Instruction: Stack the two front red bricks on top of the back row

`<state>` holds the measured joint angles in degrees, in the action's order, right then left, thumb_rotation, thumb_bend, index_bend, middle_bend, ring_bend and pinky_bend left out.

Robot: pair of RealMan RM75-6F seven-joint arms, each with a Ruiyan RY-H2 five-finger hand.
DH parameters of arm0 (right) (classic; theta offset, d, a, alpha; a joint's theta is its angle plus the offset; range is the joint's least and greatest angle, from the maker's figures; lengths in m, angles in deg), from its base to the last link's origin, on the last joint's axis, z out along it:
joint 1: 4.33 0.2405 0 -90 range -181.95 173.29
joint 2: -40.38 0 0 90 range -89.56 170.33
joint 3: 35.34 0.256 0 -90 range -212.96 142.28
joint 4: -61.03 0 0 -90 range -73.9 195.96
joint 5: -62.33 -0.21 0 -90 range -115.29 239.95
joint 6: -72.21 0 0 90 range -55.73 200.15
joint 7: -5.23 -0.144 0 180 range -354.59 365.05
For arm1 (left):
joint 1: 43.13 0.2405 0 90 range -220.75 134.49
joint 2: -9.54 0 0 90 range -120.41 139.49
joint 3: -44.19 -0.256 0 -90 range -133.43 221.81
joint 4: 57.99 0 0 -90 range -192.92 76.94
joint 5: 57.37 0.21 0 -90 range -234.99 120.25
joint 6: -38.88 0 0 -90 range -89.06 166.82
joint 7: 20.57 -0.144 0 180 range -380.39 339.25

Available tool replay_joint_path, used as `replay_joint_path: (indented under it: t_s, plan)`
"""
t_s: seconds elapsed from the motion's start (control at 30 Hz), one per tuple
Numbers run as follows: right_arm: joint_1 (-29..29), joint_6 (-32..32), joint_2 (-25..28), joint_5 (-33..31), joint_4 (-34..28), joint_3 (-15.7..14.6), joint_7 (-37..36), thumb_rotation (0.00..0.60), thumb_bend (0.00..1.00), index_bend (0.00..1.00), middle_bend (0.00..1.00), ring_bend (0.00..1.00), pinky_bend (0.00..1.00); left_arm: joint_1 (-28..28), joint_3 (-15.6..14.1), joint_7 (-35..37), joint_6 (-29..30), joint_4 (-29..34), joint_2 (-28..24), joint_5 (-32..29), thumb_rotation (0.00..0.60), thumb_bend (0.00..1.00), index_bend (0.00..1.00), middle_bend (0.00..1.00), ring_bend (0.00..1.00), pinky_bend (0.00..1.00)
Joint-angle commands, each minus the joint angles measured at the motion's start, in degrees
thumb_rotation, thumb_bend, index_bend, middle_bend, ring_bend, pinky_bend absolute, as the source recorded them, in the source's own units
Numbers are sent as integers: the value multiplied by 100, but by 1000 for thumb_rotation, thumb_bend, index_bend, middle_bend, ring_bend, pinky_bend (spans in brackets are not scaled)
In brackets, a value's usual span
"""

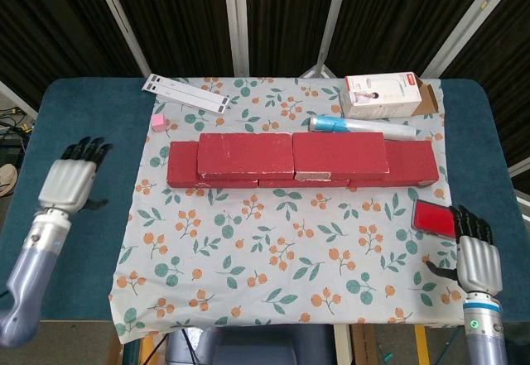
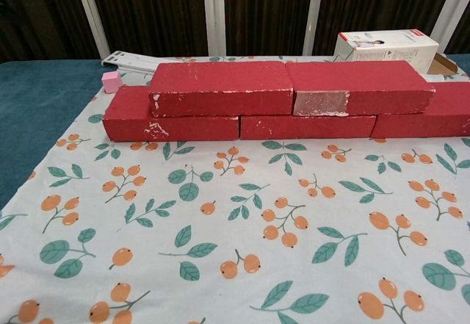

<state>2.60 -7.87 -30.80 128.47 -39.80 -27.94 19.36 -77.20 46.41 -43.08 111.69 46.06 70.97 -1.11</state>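
Two red bricks lie end to end on top of the back row: the left upper brick point(image 1: 246, 154) point(image 2: 222, 87) and the right upper brick point(image 1: 339, 155) point(image 2: 356, 87). The lower row point(image 1: 180, 166) point(image 2: 170, 127) sticks out at both ends, its right end point(image 1: 416, 163) point(image 2: 433, 122) showing too. My left hand point(image 1: 70, 180) hovers over the blue table left of the cloth, fingers apart, holding nothing. My right hand point(image 1: 474, 255) is at the front right, fingers apart and empty. Neither hand shows in the chest view.
A floral cloth point(image 1: 281, 266) covers the table. Behind the bricks lie a small pink cube point(image 1: 157, 122) point(image 2: 111, 81), a white strip point(image 1: 186, 93) point(image 2: 132, 60), a blue-white tube point(image 1: 356, 124) and a white box point(image 1: 383, 95) point(image 2: 385, 42). A flat red pad point(image 1: 435, 217) lies by my right hand.
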Motion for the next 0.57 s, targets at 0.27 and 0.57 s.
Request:
replay_joint_path:
  t_s: [0.27, 0.57]
  plan:
    - [-70, -344, -30, 730, 76, -184, -28, 600, 69, 0, 0, 0, 0, 1684, -849, 2061, 1556, -869, 529, 2128, 600, 0, 117, 46, 0, 123]
    - [-147, -533, 5, 1178, 88, -274, -234, 600, 68, 0, 0, 0, 0, 1903, -841, 2258, 1618, -968, 499, 2559, 600, 0, 117, 58, 0, 123]
